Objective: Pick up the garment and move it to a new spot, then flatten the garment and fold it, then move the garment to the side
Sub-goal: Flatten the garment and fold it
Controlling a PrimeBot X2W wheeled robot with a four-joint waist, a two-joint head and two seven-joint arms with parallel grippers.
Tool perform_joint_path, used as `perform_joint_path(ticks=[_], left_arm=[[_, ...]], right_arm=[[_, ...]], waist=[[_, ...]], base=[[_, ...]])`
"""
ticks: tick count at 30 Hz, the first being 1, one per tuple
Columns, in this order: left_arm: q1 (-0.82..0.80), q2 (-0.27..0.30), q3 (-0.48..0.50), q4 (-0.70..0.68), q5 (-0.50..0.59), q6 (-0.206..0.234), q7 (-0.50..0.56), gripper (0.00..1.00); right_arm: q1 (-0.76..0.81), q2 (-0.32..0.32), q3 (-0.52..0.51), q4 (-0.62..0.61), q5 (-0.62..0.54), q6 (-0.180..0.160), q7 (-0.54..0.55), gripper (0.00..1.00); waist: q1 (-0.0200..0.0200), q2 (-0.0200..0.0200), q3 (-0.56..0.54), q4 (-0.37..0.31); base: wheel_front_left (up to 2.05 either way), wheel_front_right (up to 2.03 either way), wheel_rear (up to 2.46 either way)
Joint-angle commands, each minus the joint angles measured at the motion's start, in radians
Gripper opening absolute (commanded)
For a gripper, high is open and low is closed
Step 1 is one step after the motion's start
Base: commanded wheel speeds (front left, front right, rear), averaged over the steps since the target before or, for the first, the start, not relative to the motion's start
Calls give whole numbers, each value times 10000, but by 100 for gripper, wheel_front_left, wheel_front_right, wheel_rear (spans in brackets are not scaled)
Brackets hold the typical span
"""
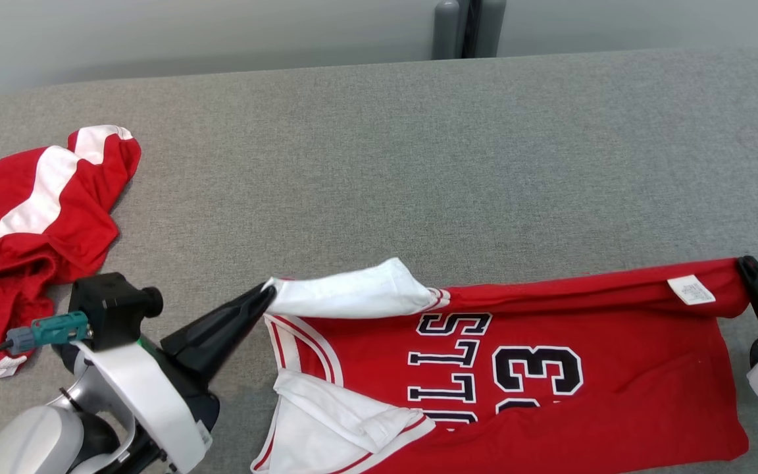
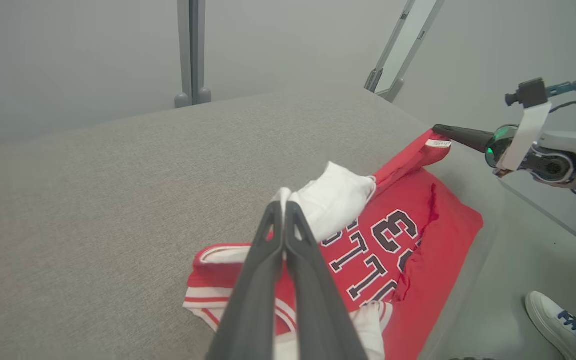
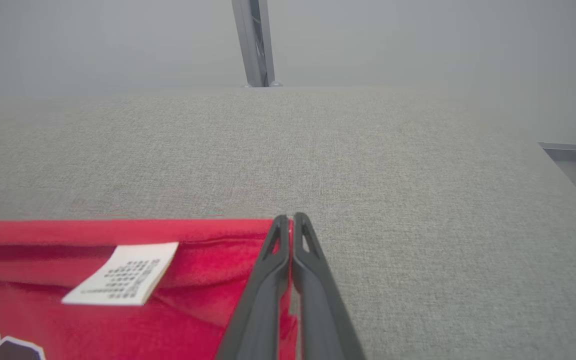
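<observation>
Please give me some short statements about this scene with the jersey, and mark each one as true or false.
1. The left gripper is shut on a white sleeve of the jersey. True.
2. The right gripper is open above the table. False: it is shut on the jersey's red corner, beside the white label.
3. A second red and white garment lies crumpled at the robot's left. True.
4. The jersey's print faces down, hidden. False: the letters and the number show on top.

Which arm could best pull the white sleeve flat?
Probably the left. The left gripper is shut on the sleeve at its tip, while the right gripper pinches the jersey at its red hem corner, far from it.
</observation>
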Motion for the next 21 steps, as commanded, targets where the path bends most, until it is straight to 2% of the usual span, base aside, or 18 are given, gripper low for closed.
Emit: perform_joint_path(ticks=[1,9,21], left_arm=[[167,185,-16,-180,-114,-26,100,0],[659,799,-332,-795,-180,48,763,0],[1081,1102,-774,-1320,-295,136,1368,0]], right_arm=[[183,-103,-72,-115,68,-3,108,0],[762,-451,-102,-819,418,-3,768,0],[1397,-921,-248,-1580,741,-3,1762,0]], waist=[[0,-1,-7,-5],[0,-1,-83,-38],[0,-1,-92,-114]], base=[[0,0,0],[0,0,0],[0,0,0]])
